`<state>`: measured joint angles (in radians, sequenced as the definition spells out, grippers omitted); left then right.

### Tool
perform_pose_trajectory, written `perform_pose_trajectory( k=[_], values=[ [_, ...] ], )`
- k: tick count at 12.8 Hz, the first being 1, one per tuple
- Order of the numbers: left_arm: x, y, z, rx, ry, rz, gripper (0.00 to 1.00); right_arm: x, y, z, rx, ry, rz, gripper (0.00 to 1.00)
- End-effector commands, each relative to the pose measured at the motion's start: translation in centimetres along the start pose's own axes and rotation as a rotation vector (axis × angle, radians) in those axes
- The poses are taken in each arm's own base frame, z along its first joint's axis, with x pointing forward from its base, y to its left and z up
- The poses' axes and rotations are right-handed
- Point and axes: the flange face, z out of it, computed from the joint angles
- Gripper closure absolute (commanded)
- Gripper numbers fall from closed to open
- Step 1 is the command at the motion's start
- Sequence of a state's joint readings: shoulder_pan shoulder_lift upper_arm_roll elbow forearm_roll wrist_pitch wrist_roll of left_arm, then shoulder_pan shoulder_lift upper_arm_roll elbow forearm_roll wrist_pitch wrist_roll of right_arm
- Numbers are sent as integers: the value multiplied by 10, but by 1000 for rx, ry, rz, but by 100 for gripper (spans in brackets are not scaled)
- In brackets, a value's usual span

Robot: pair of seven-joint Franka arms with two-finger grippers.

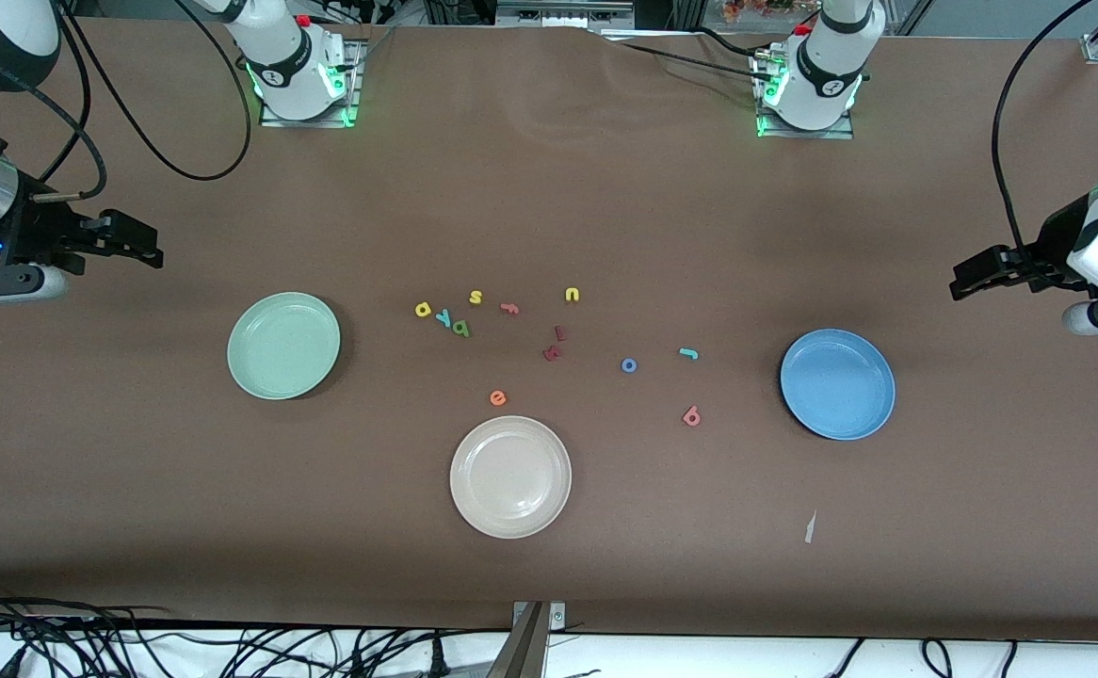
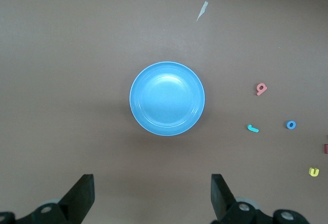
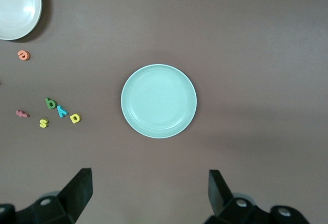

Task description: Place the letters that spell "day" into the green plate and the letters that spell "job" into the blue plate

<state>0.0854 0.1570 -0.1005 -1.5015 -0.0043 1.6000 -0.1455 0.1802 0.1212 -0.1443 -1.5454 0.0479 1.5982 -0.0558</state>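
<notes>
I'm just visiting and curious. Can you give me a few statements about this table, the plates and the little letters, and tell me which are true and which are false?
1. All three plates are bare. True: the green plate, blue plate and cream plate hold nothing.
2. The blue ring "o" lies in the blue plate. False: it lies on the table.
3. The left claw is open. True.
4. The right claw holds a letter. False: it is open and holds nothing.
5. The yellow, teal and green letters lie close together. True.
</notes>
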Motion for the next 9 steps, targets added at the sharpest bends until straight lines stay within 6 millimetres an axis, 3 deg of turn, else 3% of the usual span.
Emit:
perform_pose_trajectory(
  k=[1,4,5,7,9],
  values=[
    [2,0,1,-23,0,19,0,-6,-1,-3,-7,-4,-12,0],
    [3,4,5,-24,-8,23,0,-6,-1,-2,-7,-9,-11,0],
    [15,12,34,-13,-55,30,0,-5,-7,1,-7,-12,-22,0],
    [20,29,53,-15,-85,52,0,-5,-14,3,-7,-17,-23,0],
    [24,66,81,-13,-116,106,0,-3,-29,6,-8,-20,-29,0]
  ],
)
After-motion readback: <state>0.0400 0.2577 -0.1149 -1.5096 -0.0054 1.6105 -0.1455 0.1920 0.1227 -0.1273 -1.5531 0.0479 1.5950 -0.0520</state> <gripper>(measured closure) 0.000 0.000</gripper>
